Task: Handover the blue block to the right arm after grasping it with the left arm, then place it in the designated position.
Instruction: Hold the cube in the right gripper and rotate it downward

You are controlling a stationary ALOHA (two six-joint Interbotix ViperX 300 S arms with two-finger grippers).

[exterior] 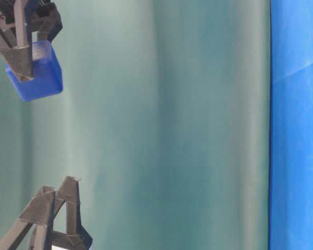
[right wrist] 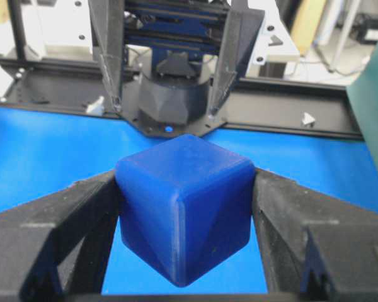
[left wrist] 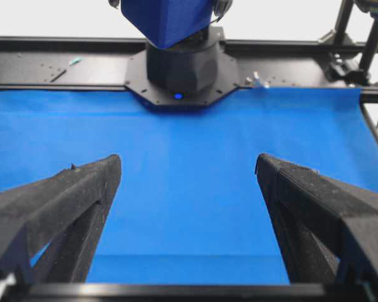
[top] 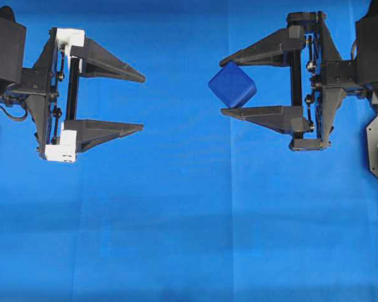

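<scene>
There is one block [top: 232,87], two grippers and one blue cloth [top: 189,220]. The block sits between the tips of the right gripper [top: 221,87], pinched by its two black fingers [top: 264,51], one on each side, with a corner poking out past the tips; the right wrist view shows both fingers pressed against opposite corner edges. From table level the block [exterior: 35,73] hangs clear of the cloth, held aloft. The left gripper [top: 143,102], the one with two white brackets [top: 69,39], is spread wide with nothing between its two fingers [top: 107,61]. It faces the right gripper across an open gap, well apart from the block.
</scene>
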